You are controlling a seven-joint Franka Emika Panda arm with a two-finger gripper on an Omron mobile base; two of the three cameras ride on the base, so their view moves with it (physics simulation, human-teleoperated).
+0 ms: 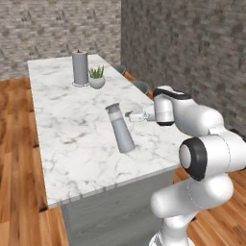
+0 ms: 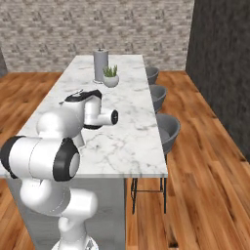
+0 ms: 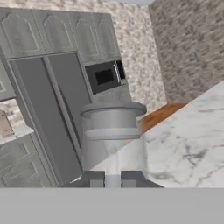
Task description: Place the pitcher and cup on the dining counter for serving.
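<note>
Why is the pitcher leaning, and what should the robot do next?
Probably tip it upright and let go. The pitcher leans on the dining counter, base down, with the gripper shut on its small side handle, so it likely isn't standing alone yet.

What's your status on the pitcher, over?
Pincer shut on pitcher handle. Pitcher tilted, base on dining counter. Grey cylinder and potted plant farther down, clear.

No readable text, label, brand, number or sign is showing on anything in these views: not on the tall plain grey pitcher, nor on the white grey-veined marble dining counter.
</note>
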